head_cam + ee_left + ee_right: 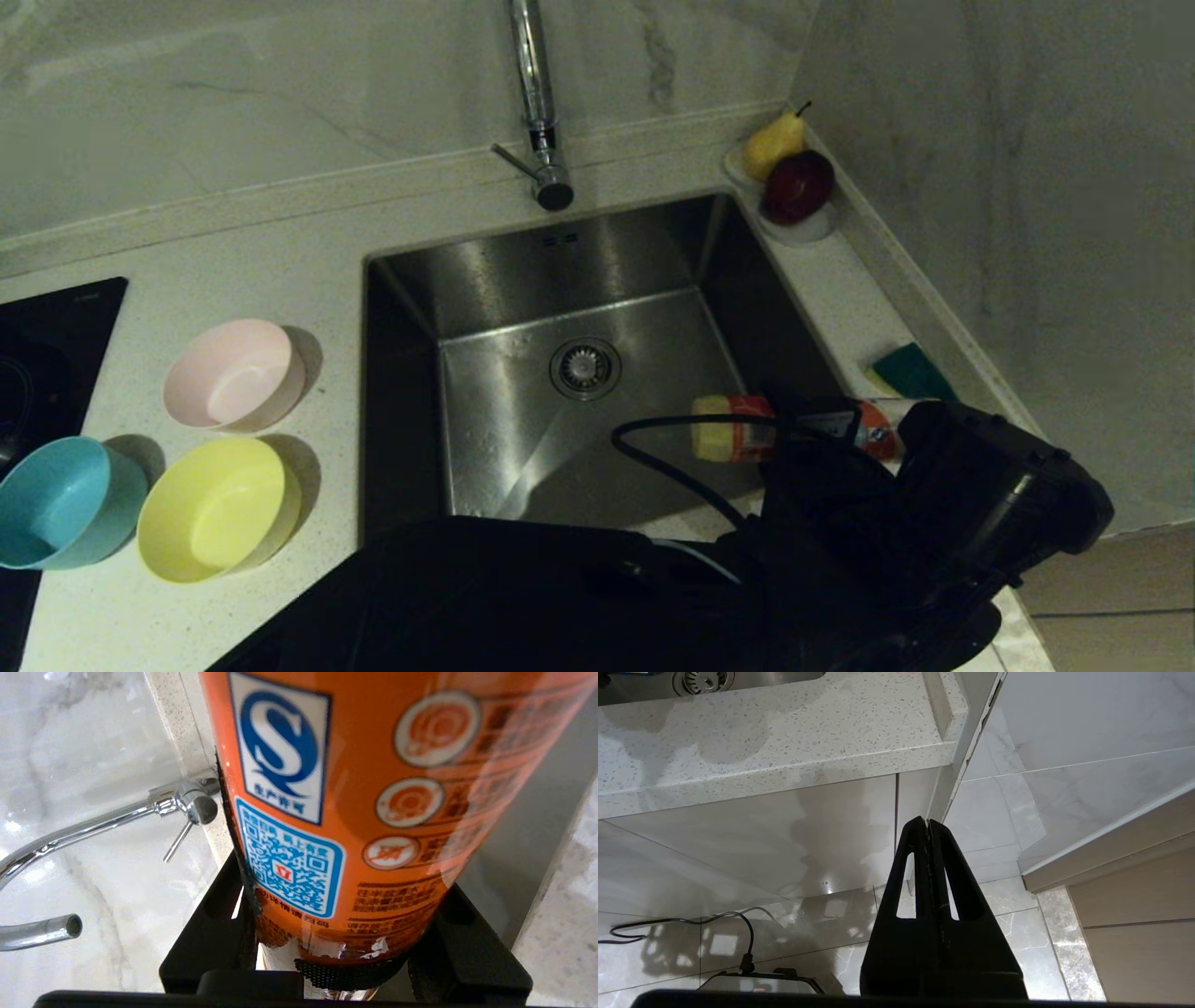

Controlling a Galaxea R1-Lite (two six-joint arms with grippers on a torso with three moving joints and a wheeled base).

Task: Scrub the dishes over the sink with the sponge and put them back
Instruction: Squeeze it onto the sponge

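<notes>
While our left gripper (336,952) pinches an orange bottle (355,812) between its black fingers (219,933), the bottle lies tipped on its side over the right part of the sink (523,271), its pale yellow cap end pointing toward the drain strainer (585,368). The label fills about half of our left wrist view, so we see little open room ahead of those fingers; beyond the bottle, the chrome faucet (540,112) stands at the sink's back rim.

Past the fingers on the counter's right strip, near the wall, lies the sponge (910,371), green side up, just beside the sink's right edge. Farther along that strip, in the back corner, a white dish (803,229) holds a pear (773,145) and a red apple (798,185).

Across the basin from the fingers, well apart from them, the three bowls sit on the speckled counter (308,252): the pink bowl (233,373) farthest back, the yellow bowl (219,509) in front of it, the blue bowl (61,504) beside the yellow one, at the edge of a black cooktop (56,327).

Our right gripper (928,826) hangs out past the counter's edge, its fingers pressed together on nothing, over a glossy tiled floor (808,924). Pale marble-look walls close the corner.
</notes>
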